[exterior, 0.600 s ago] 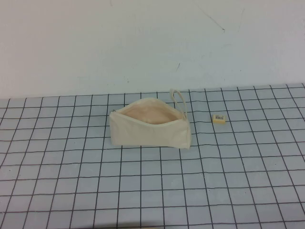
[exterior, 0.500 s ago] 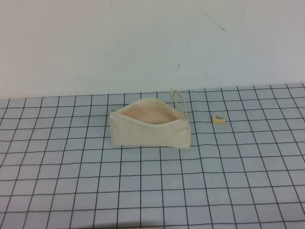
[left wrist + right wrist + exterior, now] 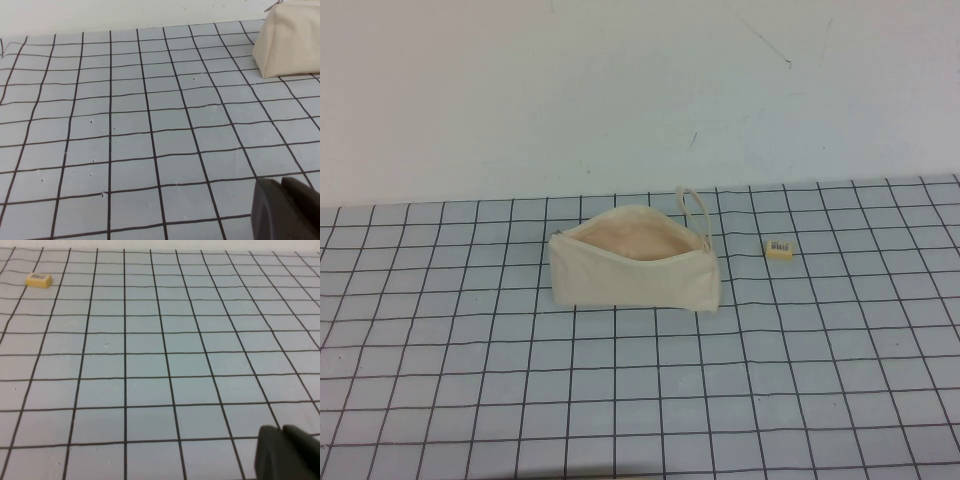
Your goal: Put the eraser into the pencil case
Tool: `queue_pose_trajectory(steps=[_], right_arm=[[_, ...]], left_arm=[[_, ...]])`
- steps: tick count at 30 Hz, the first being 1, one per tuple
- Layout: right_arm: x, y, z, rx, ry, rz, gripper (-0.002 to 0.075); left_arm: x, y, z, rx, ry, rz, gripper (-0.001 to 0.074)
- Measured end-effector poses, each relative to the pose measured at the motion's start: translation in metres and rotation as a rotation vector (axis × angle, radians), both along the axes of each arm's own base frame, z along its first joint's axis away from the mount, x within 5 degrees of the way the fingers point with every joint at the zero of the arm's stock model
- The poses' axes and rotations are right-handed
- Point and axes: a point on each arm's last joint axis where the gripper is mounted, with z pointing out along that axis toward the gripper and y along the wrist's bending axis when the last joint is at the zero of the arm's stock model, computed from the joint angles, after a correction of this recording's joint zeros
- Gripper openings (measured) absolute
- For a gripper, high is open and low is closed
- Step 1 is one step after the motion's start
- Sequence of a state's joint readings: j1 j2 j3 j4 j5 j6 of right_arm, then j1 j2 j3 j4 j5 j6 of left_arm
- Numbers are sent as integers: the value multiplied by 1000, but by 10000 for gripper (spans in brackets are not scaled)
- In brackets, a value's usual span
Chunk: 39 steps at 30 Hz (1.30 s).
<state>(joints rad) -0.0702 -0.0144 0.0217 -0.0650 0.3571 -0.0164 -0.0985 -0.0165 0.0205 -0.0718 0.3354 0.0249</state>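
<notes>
High view: pencil case [image 3: 632, 268] sitting mouth-up mid tabletop [image 3: 640, 400], zip open, peach lining showing. Eraser [image 3: 779, 248] lying apart at about 3 o'clock of it, label up. No arms in sight here.

Left wrist view: only a dark corner of the left end effector [image 3: 286, 210] poking in low over bare grid, pencil case [image 3: 290, 37] well off toward 1 o'clock. Can't tell how wide it's spread; holding nothing visible.

Right wrist view: same deal, a sliver of the right end effector [image 3: 287, 454], spread unreadable, eraser [image 3: 38, 279] far out at 11 o'clock.

Looks like the very start, reach not begun. Next up, probably: right arm out to the eraser, pinch across its short sides, then carry to the open mouth.

Versus the earlier frames: nothing moved, pouch and eraser in the same squares.
</notes>
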Motion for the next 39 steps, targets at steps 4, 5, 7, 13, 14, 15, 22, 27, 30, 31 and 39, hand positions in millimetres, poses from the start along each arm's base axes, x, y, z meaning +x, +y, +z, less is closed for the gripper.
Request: queue_pose_trajectory(steps=[4, 5, 7, 13, 14, 15, 22, 27, 30, 31, 39], right_arm=[[0, 0, 0, 0, 0, 0, -3], [0, 0, 0, 0, 0, 0, -3], [0, 0, 0, 0, -2, 0, -3], [1, 0, 2, -8, -38, 2, -3], [2, 0, 4, -12, -59, 3, -3], [3, 0, 6, -14, -87, 5, -3], [6, 1, 29, -32, -341, 18, -3], [3, 3, 51, -45, -582, 31, -3], [1, 3, 58, -60, -658, 35, -3], [1, 3, 59, -74, -677, 31, -3], [-3, -5, 71, 80, -714, -53, -3]], left_arm=[[0, 0, 0, 0, 0, 0, -2], [0, 0, 0, 0, 0, 0, -2], [0, 0, 0, 0, 0, 0, -2], [0, 0, 0, 0, 0, 0, -2], [0, 0, 0, 0, 0, 0, -2], [0, 0, 0, 0, 0, 0, -2], [0, 0, 0, 0, 0, 0, -2], [0, 0, 0, 0, 0, 0, -2], [0, 0, 0, 0, 0, 0, -2], [0, 0, 0, 0, 0, 0, -2], [0, 0, 0, 0, 0, 0, -2]])
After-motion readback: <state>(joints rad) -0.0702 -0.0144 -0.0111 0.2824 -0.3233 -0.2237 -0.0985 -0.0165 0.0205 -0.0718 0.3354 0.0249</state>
